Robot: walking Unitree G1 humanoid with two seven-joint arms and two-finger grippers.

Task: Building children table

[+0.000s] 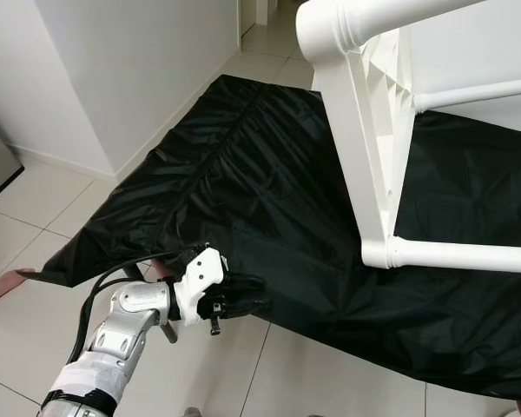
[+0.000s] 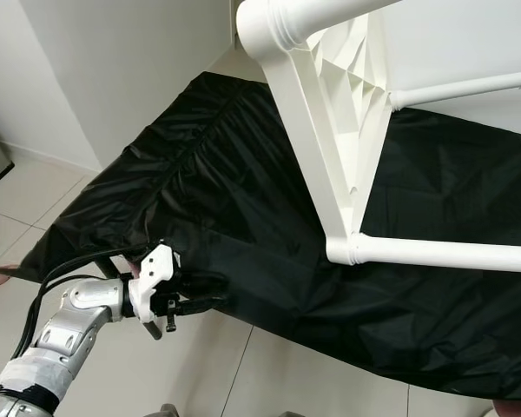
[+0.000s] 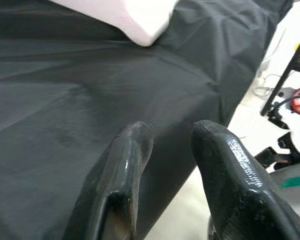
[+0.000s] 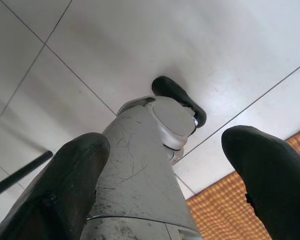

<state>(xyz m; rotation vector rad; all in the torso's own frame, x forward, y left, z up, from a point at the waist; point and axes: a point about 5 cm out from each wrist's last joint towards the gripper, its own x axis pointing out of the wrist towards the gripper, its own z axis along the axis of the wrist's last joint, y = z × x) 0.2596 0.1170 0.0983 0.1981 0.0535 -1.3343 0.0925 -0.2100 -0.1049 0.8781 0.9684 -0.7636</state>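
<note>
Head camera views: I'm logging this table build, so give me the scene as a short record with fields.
surface: black sheet spread over a low surface on pale floor tiles
furniture: white table frame, raised over the sheet, legs joined by round rails
left claw: open, at the sheet's near edge, holding nothing
right claw: open, pointing down at floor tiles and the robot's own leg
wall: white wall beside the sheet

The black sheet looks like thin, creased cloth with a faint sheen. Raised over that sheet, the white table frame is smooth, painted-looking and satin. Beside the sheet, the floor is glossy pale tile; the left gripper's fingers are shiny black rubbery plastic.
</note>
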